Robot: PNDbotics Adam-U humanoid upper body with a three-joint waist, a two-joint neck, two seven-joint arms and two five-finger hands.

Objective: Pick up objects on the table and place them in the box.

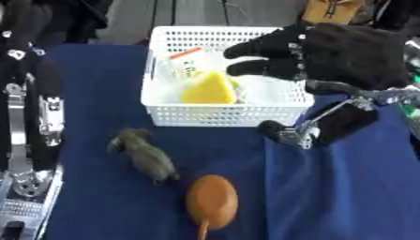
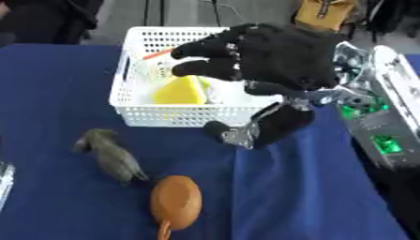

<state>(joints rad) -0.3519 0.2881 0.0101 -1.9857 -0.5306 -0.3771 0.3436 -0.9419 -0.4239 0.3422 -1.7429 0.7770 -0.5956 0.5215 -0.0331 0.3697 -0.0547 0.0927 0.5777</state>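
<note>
With the right hand (image 2: 279, 58) spread empty over the box (image 1: 226, 115), the light, stiff-looking grey toy (image 1: 146, 157) near the table's (image 1: 344, 197) middle is best taken across its body.

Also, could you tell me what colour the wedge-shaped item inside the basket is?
Yellow; the wedge shows best in the left eye view.

Table (image 1: 344, 197) covered in blue cloth, with a fold line running down right of centre. On it: white perforated basket (image 1: 221, 115) at the far middle, grey toy animal (image 1: 146, 157) front-left of it, orange-brown oval object (image 1: 212, 199) just beside the toy, nearer the front edge.
</note>
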